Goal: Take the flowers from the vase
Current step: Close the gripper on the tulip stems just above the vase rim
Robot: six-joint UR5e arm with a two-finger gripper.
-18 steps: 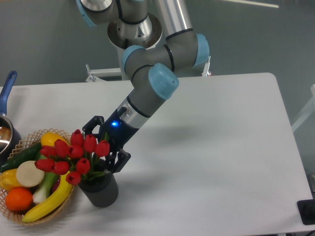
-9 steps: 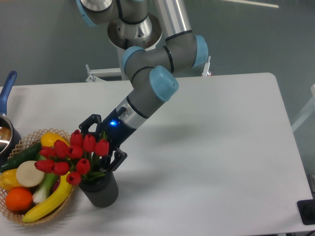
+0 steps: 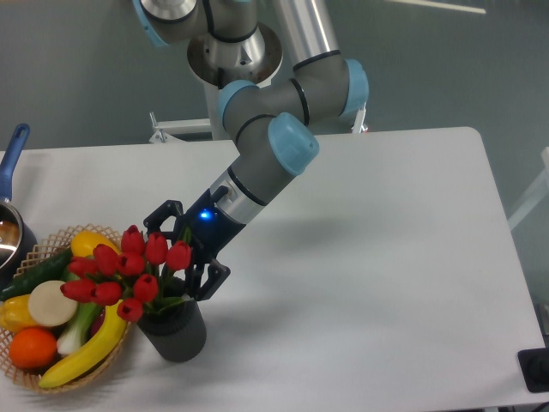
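At the far left edge of the white table [image 3: 386,257], a dark pot with a blue handle [image 3: 12,193] is partly in view. Next to it sits a round woven wicker basket [image 3: 47,249] holding a green cucumber, an orange, a yellow banana and other yellow and white produce. Touching the basket's right side stands the short dark grey-black ribbed cylindrical vase [image 3: 176,330]. The bunch of red tulip buds on green stems [image 3: 129,270] stands in this vase, with the buds leaning left over the basket rim. Directly behind and right of the buds, the black two-finger gripper [image 3: 184,253] of the grey and light-blue robot arm [image 3: 274,146] is positioned at stem level. Its fingers are spread, one behind the upper buds and one at the vase rim on the right. Whether either finger touches the stems cannot be determined. A blue indicator light is lit on the gripper body.
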